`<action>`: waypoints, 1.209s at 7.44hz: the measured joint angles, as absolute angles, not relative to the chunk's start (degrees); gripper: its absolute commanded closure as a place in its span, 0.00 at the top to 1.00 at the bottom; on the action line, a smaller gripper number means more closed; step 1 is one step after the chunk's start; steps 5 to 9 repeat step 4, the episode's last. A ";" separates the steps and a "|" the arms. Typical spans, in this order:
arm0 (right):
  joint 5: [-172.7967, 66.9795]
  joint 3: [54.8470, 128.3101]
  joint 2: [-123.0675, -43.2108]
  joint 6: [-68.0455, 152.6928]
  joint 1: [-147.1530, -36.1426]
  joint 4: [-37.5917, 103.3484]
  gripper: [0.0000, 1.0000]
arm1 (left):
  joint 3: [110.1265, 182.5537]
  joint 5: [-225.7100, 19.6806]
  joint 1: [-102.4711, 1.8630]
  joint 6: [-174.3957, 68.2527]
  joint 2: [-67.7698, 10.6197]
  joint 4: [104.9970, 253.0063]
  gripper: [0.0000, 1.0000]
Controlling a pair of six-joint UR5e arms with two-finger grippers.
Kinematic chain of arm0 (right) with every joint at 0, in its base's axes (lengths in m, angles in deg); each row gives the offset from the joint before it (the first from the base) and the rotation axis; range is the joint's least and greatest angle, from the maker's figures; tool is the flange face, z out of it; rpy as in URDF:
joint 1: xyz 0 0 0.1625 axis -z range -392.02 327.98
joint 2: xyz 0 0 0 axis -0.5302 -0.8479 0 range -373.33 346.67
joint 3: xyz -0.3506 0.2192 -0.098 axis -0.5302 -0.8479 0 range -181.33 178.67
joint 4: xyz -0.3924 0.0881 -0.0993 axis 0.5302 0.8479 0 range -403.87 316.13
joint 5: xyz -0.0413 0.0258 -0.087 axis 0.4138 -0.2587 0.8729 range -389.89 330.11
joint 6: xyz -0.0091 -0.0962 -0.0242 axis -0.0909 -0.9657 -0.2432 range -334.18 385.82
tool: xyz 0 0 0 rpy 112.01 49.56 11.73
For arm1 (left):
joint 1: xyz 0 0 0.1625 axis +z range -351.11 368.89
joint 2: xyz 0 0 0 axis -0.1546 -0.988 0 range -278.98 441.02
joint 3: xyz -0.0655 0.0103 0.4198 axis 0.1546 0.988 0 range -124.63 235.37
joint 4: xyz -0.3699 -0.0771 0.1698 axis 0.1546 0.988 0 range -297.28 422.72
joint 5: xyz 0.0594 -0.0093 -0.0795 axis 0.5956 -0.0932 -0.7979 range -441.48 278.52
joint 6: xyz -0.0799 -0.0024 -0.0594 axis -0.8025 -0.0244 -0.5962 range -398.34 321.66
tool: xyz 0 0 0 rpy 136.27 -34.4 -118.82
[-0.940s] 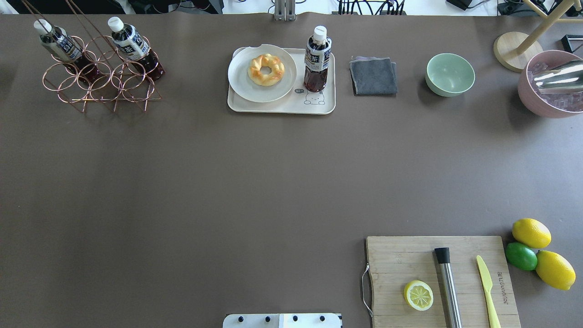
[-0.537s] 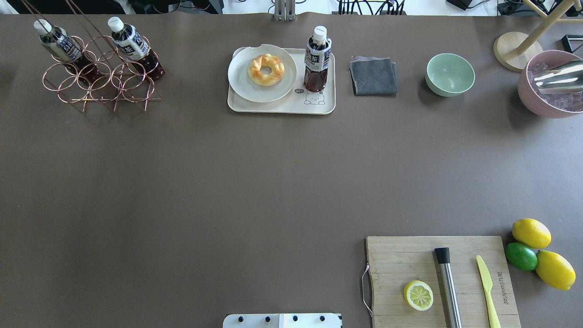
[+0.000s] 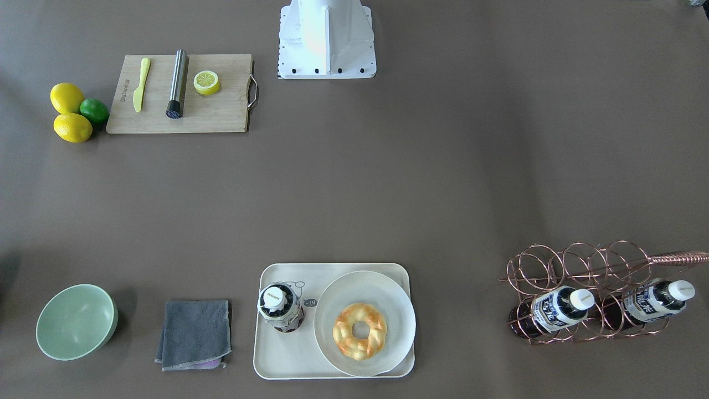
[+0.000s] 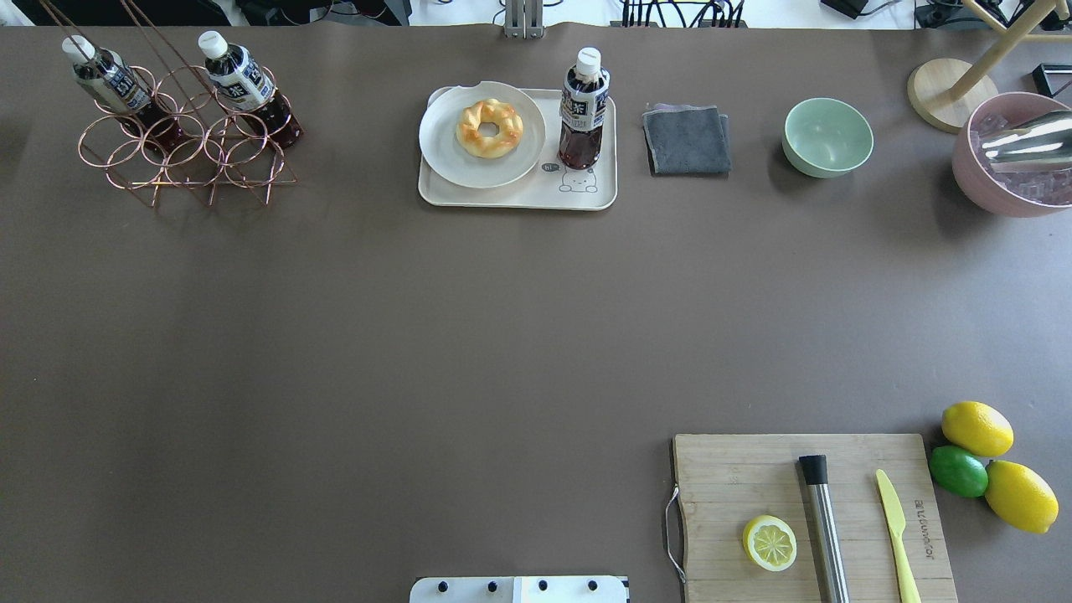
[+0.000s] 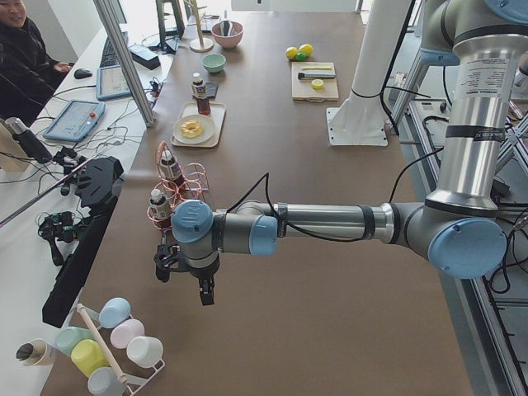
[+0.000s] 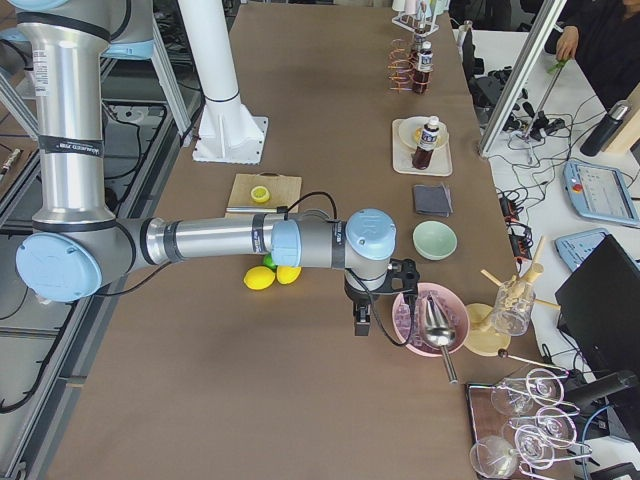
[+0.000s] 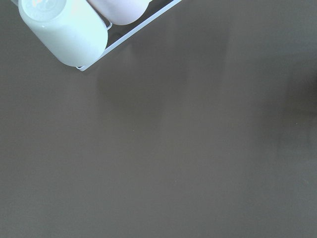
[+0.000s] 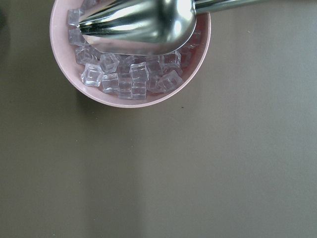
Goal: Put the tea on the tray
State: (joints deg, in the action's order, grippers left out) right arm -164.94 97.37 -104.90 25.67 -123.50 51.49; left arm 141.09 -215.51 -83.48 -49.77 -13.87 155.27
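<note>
Front-facing view: a tea bottle (image 3: pixel 281 308) stands upright on the tray (image 3: pixel 288 360), just beside the plate (image 3: pixel 388 288) with its ring pastry (image 3: pixel 359 331); no arm is in shot

Overhead view: the same bottle, cap up and long axis vertical, stands on the tray's right part, so the placing looks done; two like bottles lean in the wire rack (image 4: pixel 180 155) well to the left

Exterior left view: the left gripper (image 5: pixel 202 289) hangs over bare table at the near end, with the rack between it and the tea; how wide it stands cannot be told

Exterior right view: the right gripper (image 6: pixel 362 322) hangs just beside the pink bowl (image 6: pixel 412 343), with the tea well down the table past the green bowl (image 6: pixel 434 240) and grey cloth (image 6: pixel 433 199); its opening cannot be told, and neither arm looks clearly nearer

Wrist views: the left shows bare table and pastel cups (image 7: pixel 64 29), the right ice under a metal scoop (image 8: pixel 143 25); no fingers, nothing held
</note>
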 measured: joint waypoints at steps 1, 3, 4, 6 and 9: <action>-164.92 97.31 -104.95 25.65 -123.48 51.49 1.00 | 141.00 -215.47 -83.48 -49.77 -14.02 155.27 0.97; -164.89 97.29 -104.99 25.61 -123.49 51.49 1.00 | 140.96 -215.43 -83.48 -49.77 -14.26 155.27 0.97; -164.93 97.32 -105.00 25.58 -123.50 51.49 1.00 | 141.00 -215.43 -83.48 -49.77 -14.26 155.27 0.97; -164.93 97.32 -105.00 25.58 -123.50 51.49 1.00 | 141.00 -215.43 -83.48 -49.77 -14.26 155.27 0.97; -164.93 97.32 -105.00 25.58 -123.50 51.49 1.00 | 141.00 -215.43 -83.48 -49.77 -14.26 155.27 0.97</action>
